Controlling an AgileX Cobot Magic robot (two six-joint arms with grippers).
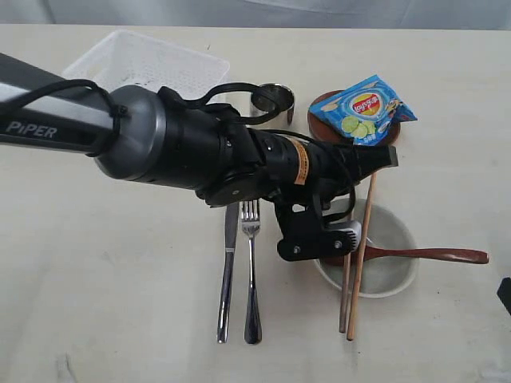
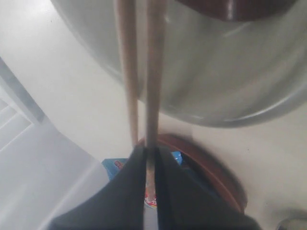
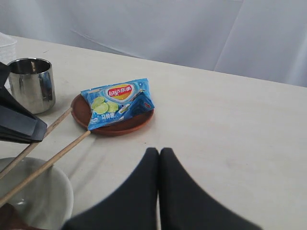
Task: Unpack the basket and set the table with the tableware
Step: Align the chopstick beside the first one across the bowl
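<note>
Basket (image 1: 144,60) looks emptied; knife (image 1: 227,271), fork (image 1: 252,271), cup (image 1: 273,102), plate (image 1: 315,120), bowl (image 1: 395,275) and spoon (image 1: 439,255) lie on the bench (image 1: 96,279). Left jaws pinch one chopstick (image 1: 361,247), its twin (image 1: 345,295) just beside; right jaws closed, empty.

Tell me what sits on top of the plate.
A blue chips bag lies on the plate, covering most of it; only the rim shows. Whatever might lie beneath the bag is hidden.

Blue chips bag (image 1: 367,109) (lime slices on front) lying flat; pale curtain (image 3: 192,28) behind.
</note>
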